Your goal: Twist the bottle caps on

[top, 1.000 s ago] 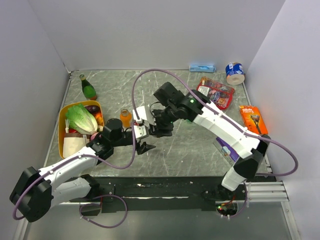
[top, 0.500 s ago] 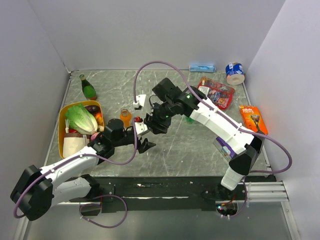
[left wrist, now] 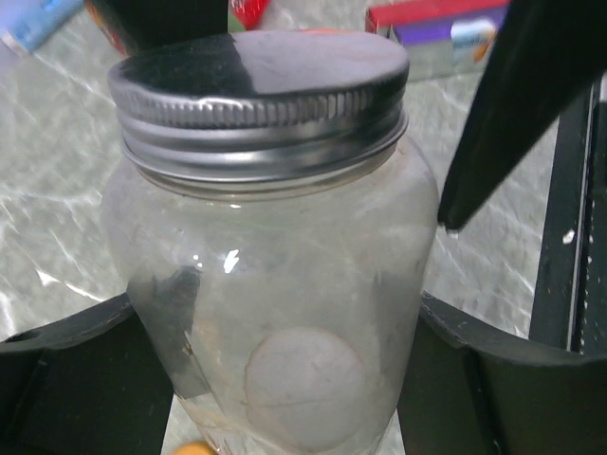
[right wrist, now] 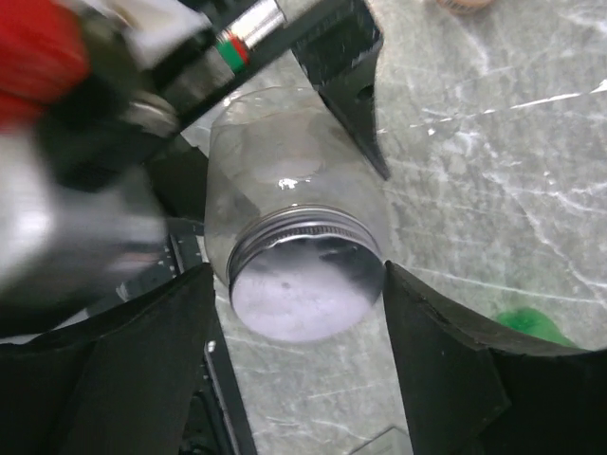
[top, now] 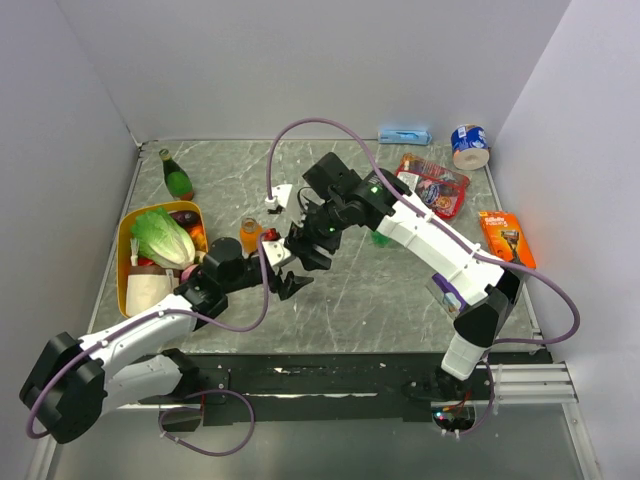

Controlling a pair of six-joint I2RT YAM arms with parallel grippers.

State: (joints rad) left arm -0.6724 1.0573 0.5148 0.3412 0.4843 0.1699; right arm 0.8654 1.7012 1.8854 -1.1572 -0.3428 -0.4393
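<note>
My left gripper [left wrist: 285,379] is shut on the clear bottle [left wrist: 275,313], its fingers [left wrist: 76,379] pressed against both sides. A silver-grey screw cap [left wrist: 261,104] sits on the bottle's neck. My right gripper [right wrist: 296,284] is open, with its jaws on either side of that cap [right wrist: 303,280] and a thin gap showing on the left. In the top view the two grippers, left [top: 285,275] and right [top: 305,250], meet at mid-table. The orange bottle [top: 250,235] stands just left of them. A bright green bottle [top: 380,238] peeks out from behind my right arm. Loose caps are hidden.
A yellow tray [top: 125,240] holding lettuce [top: 160,238] sits at the left. The tall dark-green bottle [top: 177,176] stands behind it. A red snack pack [top: 432,185], an orange razor pack [top: 505,238], a blue-white can [top: 469,145] and a purple box [top: 450,295] lie at the right.
My right gripper has turned and opened wider, and now straddles the cap. My left gripper has lifted and tilted the clear bottle slightly toward it.
</note>
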